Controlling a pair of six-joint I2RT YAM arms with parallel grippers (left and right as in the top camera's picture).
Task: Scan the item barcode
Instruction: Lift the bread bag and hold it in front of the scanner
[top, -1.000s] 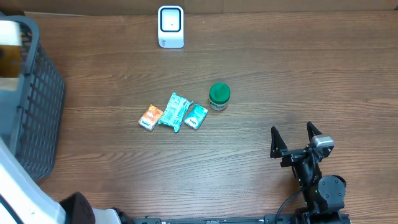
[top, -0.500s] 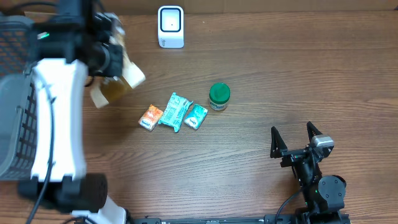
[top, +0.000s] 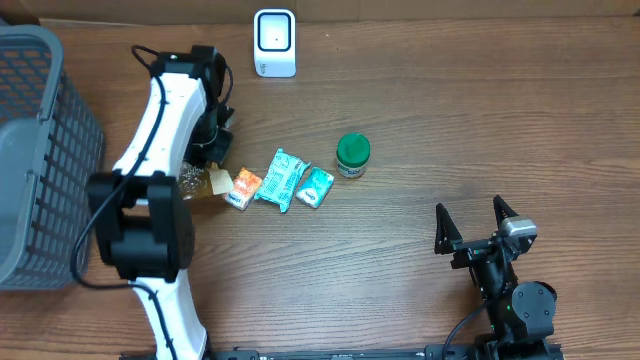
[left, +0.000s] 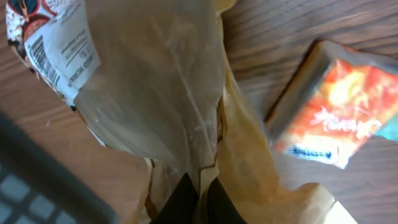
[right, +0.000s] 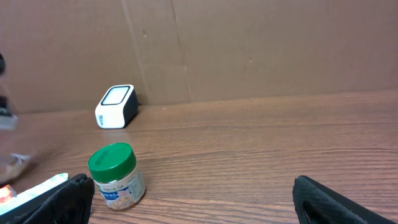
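Overhead: shut left gripper (top: 213, 160) pinching a translucent bag (top: 198, 183), just beside the orange packet (top: 241, 188), well apart from the white scanner (top: 274, 43). Half a second ago, farther back, away from the packets.

Left wrist: barcode label (left: 56, 43) on crinkled film. Could slip from the thin pinch, or scan badly.

Right wrist: right gripper (right: 193, 186) wide open, empty.

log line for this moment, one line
left gripper: shut on clear bag | bag: beside orange packet, apart from scanner | right gripper: open, empty
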